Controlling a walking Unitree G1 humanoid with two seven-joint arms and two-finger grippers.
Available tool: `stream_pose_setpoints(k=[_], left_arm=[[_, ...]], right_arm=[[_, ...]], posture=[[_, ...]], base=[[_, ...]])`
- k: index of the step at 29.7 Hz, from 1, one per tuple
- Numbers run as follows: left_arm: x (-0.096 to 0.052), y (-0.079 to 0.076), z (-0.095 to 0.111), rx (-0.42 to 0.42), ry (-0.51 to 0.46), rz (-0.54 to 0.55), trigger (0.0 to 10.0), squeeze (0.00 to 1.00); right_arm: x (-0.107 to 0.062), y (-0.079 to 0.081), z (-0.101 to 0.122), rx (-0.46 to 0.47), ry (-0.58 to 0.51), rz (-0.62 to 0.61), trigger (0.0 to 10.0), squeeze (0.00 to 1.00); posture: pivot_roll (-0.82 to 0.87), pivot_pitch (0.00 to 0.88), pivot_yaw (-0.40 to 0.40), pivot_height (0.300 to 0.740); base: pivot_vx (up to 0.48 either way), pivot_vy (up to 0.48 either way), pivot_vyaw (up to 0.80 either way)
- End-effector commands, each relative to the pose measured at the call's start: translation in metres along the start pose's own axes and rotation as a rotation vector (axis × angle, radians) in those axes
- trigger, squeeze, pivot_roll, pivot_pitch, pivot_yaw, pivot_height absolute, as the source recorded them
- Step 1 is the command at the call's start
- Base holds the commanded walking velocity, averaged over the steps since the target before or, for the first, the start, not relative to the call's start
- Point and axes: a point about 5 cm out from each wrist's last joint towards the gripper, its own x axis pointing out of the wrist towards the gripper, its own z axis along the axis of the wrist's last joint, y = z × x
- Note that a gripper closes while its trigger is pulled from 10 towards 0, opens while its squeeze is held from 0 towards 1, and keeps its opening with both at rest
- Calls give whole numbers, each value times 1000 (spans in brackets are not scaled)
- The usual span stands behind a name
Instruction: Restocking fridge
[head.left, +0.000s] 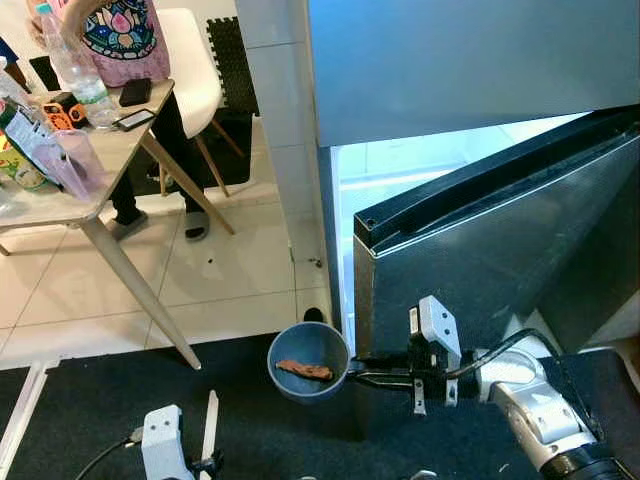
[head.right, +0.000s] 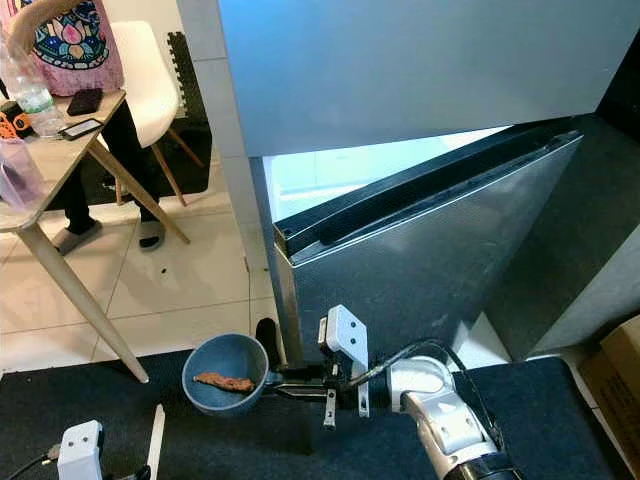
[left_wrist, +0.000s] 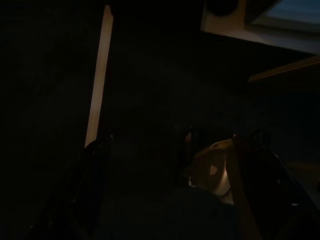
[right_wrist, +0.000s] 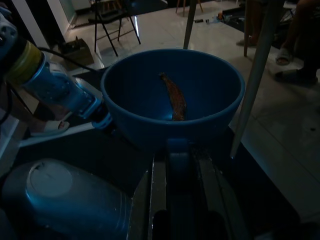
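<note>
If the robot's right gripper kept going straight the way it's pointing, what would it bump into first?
The right gripper already grips the blue bowl by its handle and points toward the robot's left. Past the bowl the way looks free over the dark mat, though depth is hard to judge.

Head stereo pair: high vantage, facing forward and down. Both eyes share blue bowl (head.left: 308, 361) at 6 o'clock, fridge door (head.left: 480, 250) at 3 o'clock, table (head.left: 95, 170) at 10 o'clock; right eye offset sideways.
Right wrist camera: close range, looking along fingers into bowl, tiled floor (right_wrist: 280, 130) beyond.
Left wrist camera: low, near dark mat (left_wrist: 150, 100), very dim.
</note>
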Motion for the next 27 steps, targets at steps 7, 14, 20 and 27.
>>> stream_pose_setpoints(k=[7, 14, 20, 27], left_arm=[[1, -5, -7, -1, 25, -5, 10000, 0], [2, -7, -7, -4, 21, -8, 10000, 0], [2, -11, -9, -8, 23, -9, 10000, 0], [3, -14, -11, -15, 25, -11, 10000, 0]], right_arm=[[2, -1, -1, -14, 14, -1, 10000, 0], [1, -3, -1, -20, 23, -1, 10000, 0], [-1, -5, 0, -30, 34, 3, 10000, 0], [-3, -10, -5, -47, 93, -32, 10000, 0]], posture=[[-51, 22, 62, 740], [-50, 14, 45, 740], [-51, 2, 27, 740], [-54, 1, 22, 740]], base=[[-276, 0, 0], [-35, 0, 0], [-315, 0, 0], [-316, 0, 0]])
